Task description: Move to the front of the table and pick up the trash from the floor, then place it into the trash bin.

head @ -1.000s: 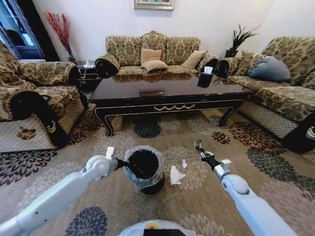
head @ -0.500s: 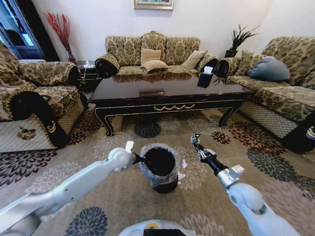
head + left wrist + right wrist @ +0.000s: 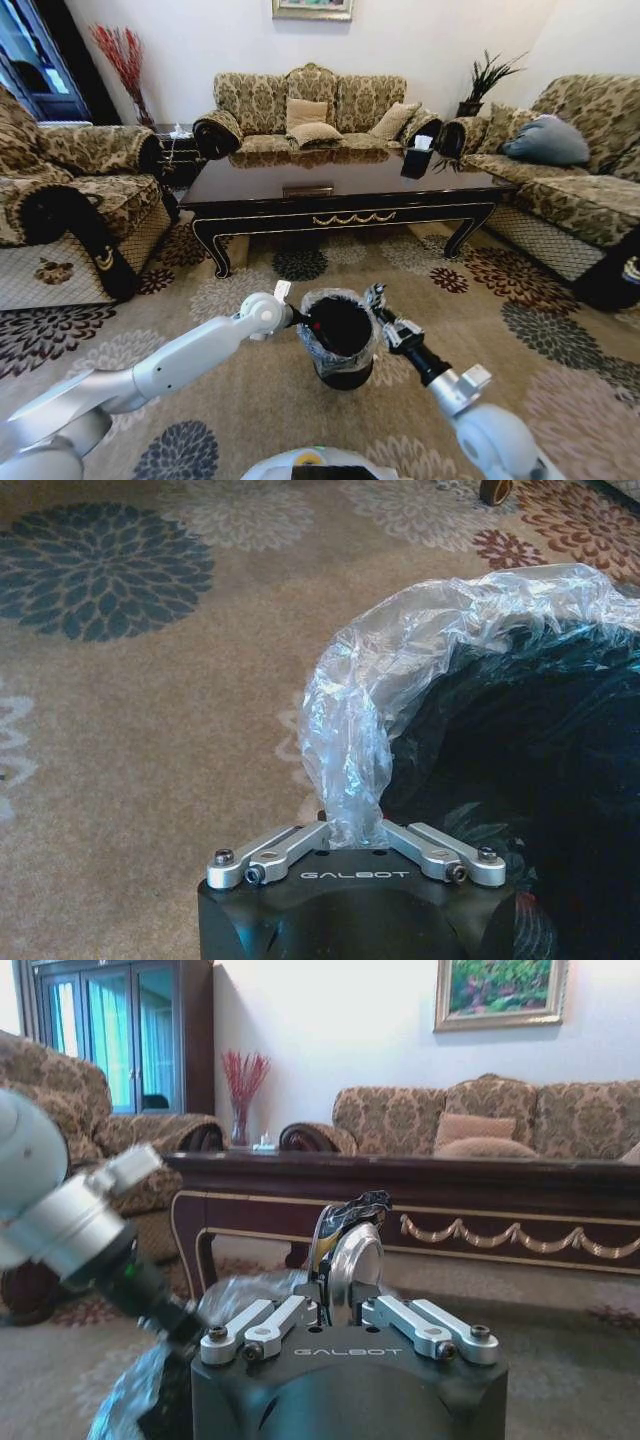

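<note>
Gripping the folded-over plastic liner point(image 3: 400, 680) at the near rim, the left end effector point(image 3: 298, 318) was clamped shut on the trash bin point(image 3: 345, 378), which stood, or hung slightly tilted, over the floor point(image 3: 560, 360) in front of the table point(image 3: 340, 180); I could not tell whether its base touched the carpet. The right end effector point(image 3: 376, 296) sat at the opposite side of the rim, just above the opening, its fingers drawn narrow together in the right wrist view; a crumpled scrap was pinched between them. By my judgement the approach was done, since the robot faced the long side of the table with the bin directly before it, and the work was at the dropping-in stage. How much trash remained to collect could not be judged, because the bin and both arms covered the patch of carpet nearest them. The floor was beige carpet with large flower medallions, level and free of obstacles around the bin. Patterned sofas point(image 3: 310, 100) ringed the glossy dark table, which carried a small black tissue box point(image 3: 418, 155); a framed painting point(image 3: 312, 8) hung on the pale wall, with red twigs point(image 3: 122, 55) in one corner and a potted plant point(image 3: 490, 72) in the other.
</note>
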